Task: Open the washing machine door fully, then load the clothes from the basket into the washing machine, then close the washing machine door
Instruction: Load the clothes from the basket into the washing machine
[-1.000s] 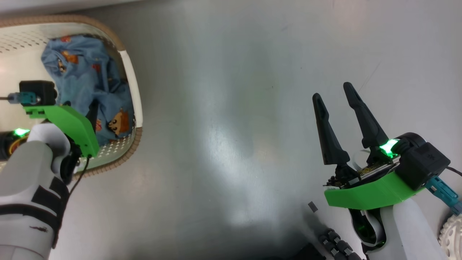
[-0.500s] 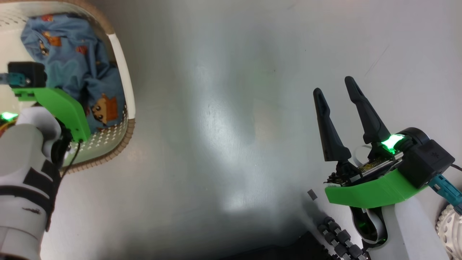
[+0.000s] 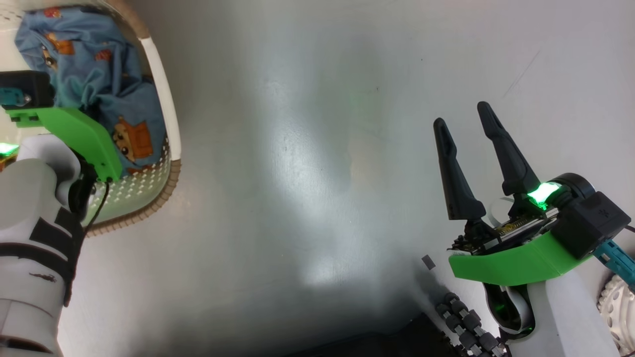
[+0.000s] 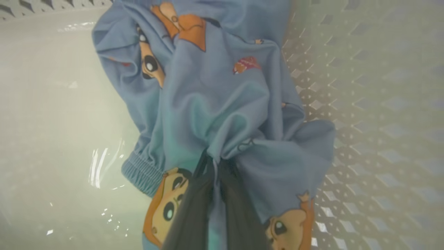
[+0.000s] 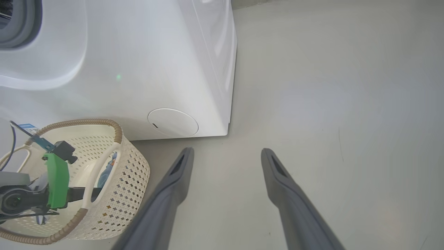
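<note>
The clothes (image 4: 222, 97), light blue fabric printed with cartoon faces, lie bunched in the cream perforated basket (image 4: 364, 104). My left gripper (image 4: 213, 159) reaches down into it, shut on a fold of this cloth. In the head view the clothes (image 3: 99, 89) sit in the basket (image 3: 161, 124) at the top left, under my left wrist's green mount (image 3: 79, 139). My right gripper (image 3: 461, 115) hovers open over bare floor at the right, holding nothing. The washing machine (image 5: 138, 52) stands behind the basket (image 5: 128, 180). Its door is out of view.
The grey floor (image 3: 307, 173) lies between the basket and my right gripper (image 5: 227, 152). The machine's round lower cap (image 5: 172, 122) sits just above the floor, and its grey seal (image 5: 17, 24) shows at the top left. A white wheel (image 3: 617, 307) is at the lower right.
The head camera has shifted, so the basket now sits further up and left in its view. My left gripper has closed on the blue cloth. The right gripper has hardly moved.
</note>
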